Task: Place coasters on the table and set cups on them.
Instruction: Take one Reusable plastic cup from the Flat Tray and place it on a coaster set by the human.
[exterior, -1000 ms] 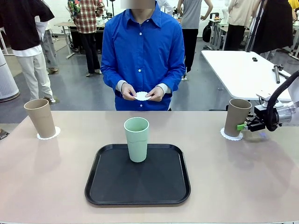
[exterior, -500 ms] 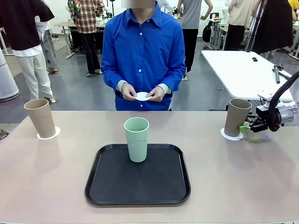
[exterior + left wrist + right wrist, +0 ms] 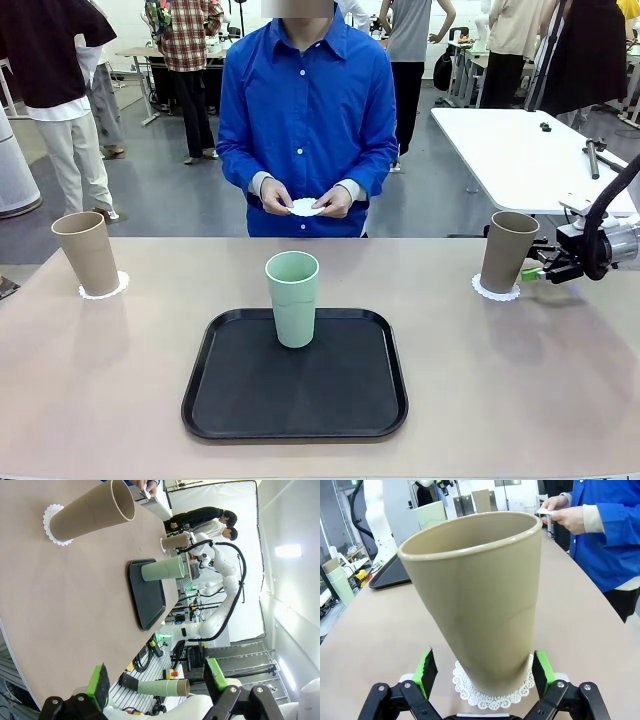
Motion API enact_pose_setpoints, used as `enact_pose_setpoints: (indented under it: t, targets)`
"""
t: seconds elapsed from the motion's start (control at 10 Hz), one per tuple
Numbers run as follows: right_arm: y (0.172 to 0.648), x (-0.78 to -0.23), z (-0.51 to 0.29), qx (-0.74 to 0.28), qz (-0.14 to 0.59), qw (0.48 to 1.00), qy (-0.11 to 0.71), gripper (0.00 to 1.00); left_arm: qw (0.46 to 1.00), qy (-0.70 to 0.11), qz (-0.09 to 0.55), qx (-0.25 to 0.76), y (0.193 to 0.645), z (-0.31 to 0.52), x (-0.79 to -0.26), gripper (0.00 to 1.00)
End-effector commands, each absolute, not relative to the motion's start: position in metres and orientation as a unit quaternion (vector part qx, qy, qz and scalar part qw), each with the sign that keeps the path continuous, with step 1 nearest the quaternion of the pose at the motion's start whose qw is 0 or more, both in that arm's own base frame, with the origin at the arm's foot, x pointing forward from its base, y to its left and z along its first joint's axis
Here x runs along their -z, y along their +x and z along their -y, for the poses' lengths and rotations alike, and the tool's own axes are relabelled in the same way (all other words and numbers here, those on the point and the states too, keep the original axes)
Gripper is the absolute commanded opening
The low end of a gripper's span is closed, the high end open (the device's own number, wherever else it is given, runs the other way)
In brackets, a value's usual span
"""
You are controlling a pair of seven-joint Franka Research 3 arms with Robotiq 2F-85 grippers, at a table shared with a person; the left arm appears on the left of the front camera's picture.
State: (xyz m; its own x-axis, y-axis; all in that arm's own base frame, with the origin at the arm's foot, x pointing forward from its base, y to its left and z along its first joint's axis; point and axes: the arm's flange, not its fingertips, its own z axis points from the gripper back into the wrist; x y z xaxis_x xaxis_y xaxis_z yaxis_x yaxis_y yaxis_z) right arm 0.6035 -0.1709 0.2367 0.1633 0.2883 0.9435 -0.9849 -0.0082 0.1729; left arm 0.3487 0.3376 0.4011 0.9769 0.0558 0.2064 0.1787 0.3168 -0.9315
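One tan cup (image 3: 87,253) stands on a coaster (image 3: 104,288) at the table's (image 3: 520,400) left end. A second tan cup (image 3: 508,250) stands on a coaster (image 3: 497,290) at the right end. My right gripper (image 3: 535,271) hovers open just right of that cup, not touching it. In the right wrist view this cup (image 3: 480,595) and its coaster (image 3: 492,692) rise just ahead of the spread green pads (image 3: 427,667). The mint green cup (image 3: 292,298) stands upright in a black tray (image 3: 295,400). The person holds a third coaster (image 3: 304,206) in both hands. My left gripper (image 3: 157,680) is open and holds nothing.
The person stands at the far edge, hands at the waist. The left wrist view looks along the table past the near tan cup (image 3: 92,512), the tray (image 3: 146,600) and the green cup (image 3: 162,568). A white table (image 3: 520,150) stands behind on the right.
My right gripper has drawn back to the right, away from the right tan cup, which stays on its coaster. Nothing else has moved.
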Motion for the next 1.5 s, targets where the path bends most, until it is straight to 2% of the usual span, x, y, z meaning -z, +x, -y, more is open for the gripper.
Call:
enact_pose_setpoints:
  t: [0.0,0.1,0.3,0.7,0.9,1.1,1.4]
  targets:
    - [0.608,-0.240,0.184,-0.531,0.356,0.604,0.475,1.00,0.807,-0.581,0.102,0.037,0.348,-0.338,-0.403,1.00]
    - [0.605,-0.243,0.190,-0.526,0.357,0.615,0.466,1.00,0.807,-0.581,0.102,0.037,0.348,-0.338,-0.403,1.00]
    - [0.587,-0.262,0.199,-0.509,0.338,0.677,0.410,1.00,0.807,-0.581,0.102,0.037,0.348,-0.338,-0.403,1.00]
    - [0.528,-0.325,0.188,-0.460,0.304,0.771,0.319,1.00,0.807,-0.581,0.102,0.037,0.348,-0.338,-0.403,1.00]
    - [0.496,-0.369,0.170,-0.409,0.236,0.837,0.276,1.00,0.807,-0.581,0.102,0.037,0.348,-0.338,-0.403,1.00]
    - [0.466,-0.412,0.154,-0.392,0.191,0.869,0.234,1.00,0.807,-0.581,0.102,0.037,0.348,-0.338,-0.403,1.00]
    - [0.440,-0.470,0.116,-0.354,0.171,0.902,0.177,1.00,0.807,-0.581,0.102,0.037,0.348,-0.338,-0.403,1.00]
